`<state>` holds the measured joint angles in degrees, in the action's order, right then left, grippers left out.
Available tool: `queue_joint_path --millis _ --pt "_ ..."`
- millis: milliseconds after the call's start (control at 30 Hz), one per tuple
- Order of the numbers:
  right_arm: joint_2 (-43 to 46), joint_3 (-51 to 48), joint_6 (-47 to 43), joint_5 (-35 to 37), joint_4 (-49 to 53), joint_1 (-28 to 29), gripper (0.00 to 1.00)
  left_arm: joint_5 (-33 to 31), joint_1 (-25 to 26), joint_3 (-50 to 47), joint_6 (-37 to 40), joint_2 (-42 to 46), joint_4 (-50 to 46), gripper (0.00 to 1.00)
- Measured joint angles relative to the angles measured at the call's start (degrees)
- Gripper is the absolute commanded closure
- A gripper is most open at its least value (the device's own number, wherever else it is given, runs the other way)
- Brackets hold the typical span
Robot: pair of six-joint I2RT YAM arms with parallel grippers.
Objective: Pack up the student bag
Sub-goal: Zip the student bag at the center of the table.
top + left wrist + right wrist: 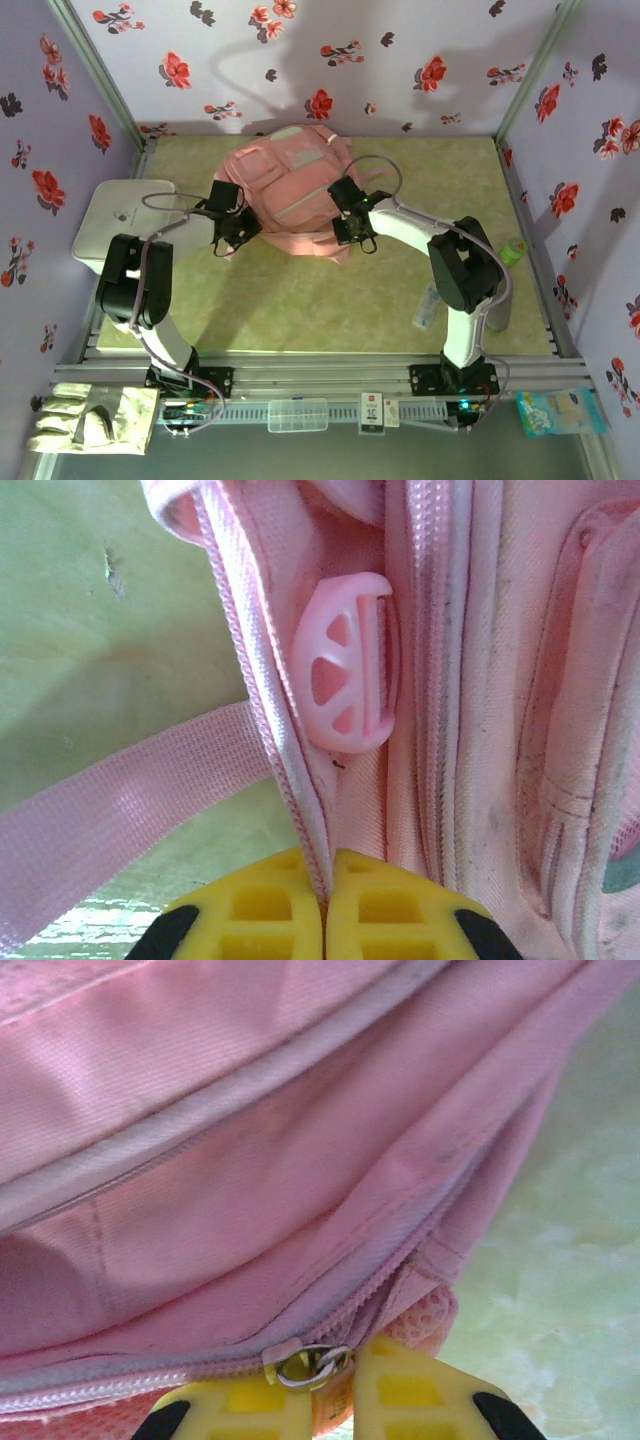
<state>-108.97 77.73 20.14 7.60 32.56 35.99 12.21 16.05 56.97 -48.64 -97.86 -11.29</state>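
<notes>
Your student bag (290, 195) lies flat mid-tabletop (300, 320), toward the back. Left pincer (325, 905) is pinched tight on its zip edge, and right pincer (333, 1385) is nipped onto the metal zip pull (310, 1365). Looks like early days to me: nothing visibly packed, and the white box (115, 225) sits out left. Mottled green surface, floral-papered walls (400, 60).
</notes>
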Motion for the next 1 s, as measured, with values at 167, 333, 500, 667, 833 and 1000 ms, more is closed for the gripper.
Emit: queue_joint_path --millis 167,333,500,667,833,1000 --pt "0.0 0.1 2.2 2.5 0.3 -1.6 0.89 1.2 -0.3 0.0 1.3 0.5 -0.4 1.00" --pt "0.1 0.7 2.1 2.2 0.2 -2.6 0.85 2.2 -0.3 0.4 3.0 0.8 -1.0 1.00" --pt "1.0 0.9 1.1 0.9 0.3 -2.9 0.93 2.1 -0.4 1.1 4.5 0.8 -2.0 1.00" --pt "4.4 -0.4 -1.4 -2.8 -1.2 -3.5 0.98 2.1 -0.8 1.6 5.6 0.8 -2.7 1.00" --pt "4.8 -0.9 -2.4 -3.3 -1.2 -3.6 0.97 2.2 -0.9 1.9 6.2 0.8 -3.2 1.00" --pt "6.3 -2.2 -1.6 -12.2 -2.3 -6.3 0.98 2.2 -1.1 1.9 7.1 0.8 -3.4 1.00"
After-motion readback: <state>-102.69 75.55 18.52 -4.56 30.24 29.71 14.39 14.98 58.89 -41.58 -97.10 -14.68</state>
